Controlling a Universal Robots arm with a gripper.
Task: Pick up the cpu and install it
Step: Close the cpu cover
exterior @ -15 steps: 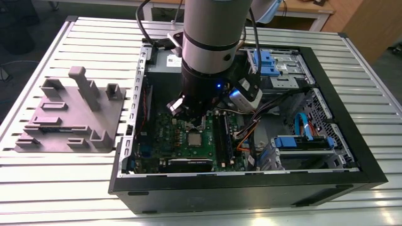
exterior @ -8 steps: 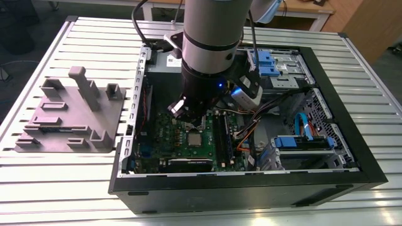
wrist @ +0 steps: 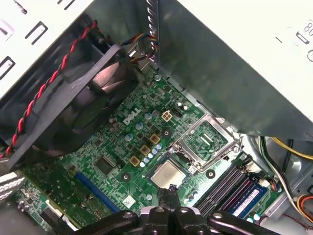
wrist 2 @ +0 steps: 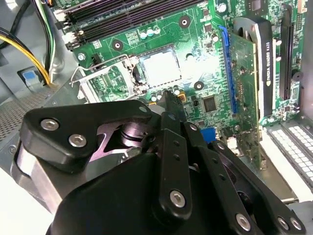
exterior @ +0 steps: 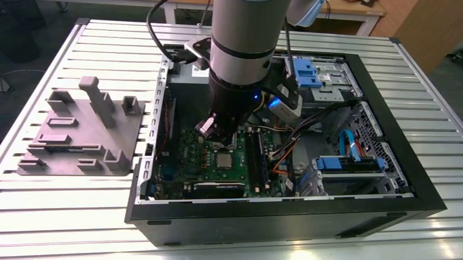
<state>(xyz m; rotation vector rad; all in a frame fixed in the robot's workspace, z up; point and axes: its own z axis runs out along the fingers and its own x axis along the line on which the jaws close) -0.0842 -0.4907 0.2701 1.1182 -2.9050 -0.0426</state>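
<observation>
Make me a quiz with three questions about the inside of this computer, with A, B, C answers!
1. Where is the cpu?
A. Lying flat in its socket on the motherboard
B. On the gray tray outside the case
C. On top of the fan

2. What colour is the motherboard?
A. Red
B. Green
C. Yellow

3. How is the socket bracket?
A. Flipped open beside the cpu
B. Shut over the cpu
C. Taken off

Answers:
1 A: the silver square sits on the board, in both wrist views.
2 B: the board is green all over.
3 A: the metal frame stands open next to the chip, leaving it uncovered.
</observation>
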